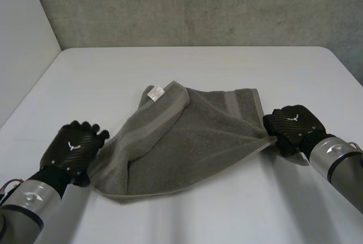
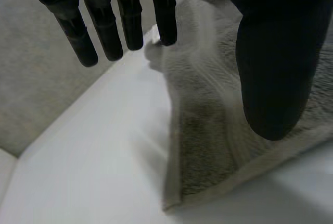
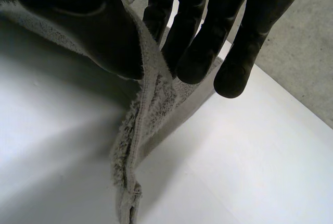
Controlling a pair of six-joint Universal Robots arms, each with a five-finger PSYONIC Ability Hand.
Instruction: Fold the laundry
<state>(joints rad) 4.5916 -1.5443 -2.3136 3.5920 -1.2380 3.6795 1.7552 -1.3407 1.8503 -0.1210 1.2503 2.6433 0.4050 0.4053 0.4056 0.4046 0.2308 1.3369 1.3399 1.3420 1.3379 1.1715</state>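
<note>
Colours: grey-brown towel, white table, black hands.
Towel (image 1: 187, 142): grey-brown terry all over, with a flat woven band of the same shade across one end; sewn-in label (image 1: 155, 92) white. Table (image 1: 198, 62): plain white, no pattern. Left hand (image 1: 74, 146) and right hand (image 1: 292, 123): black, fine carbon-weave texture, each with a small white mark on its back. Left arm (image 1: 28, 198) and right arm (image 1: 334, 156): silver-grey. Wall (image 1: 198, 5): mottled grey concrete.

Head view: from behind and between the 2 arms, looking down across the white table (image 1: 198, 68) to the concrete wall (image 1: 198, 5) at frame top. Wrist views: very near, along each palm. Shared by all 3: the grey towel (image 1: 193, 142).
</note>
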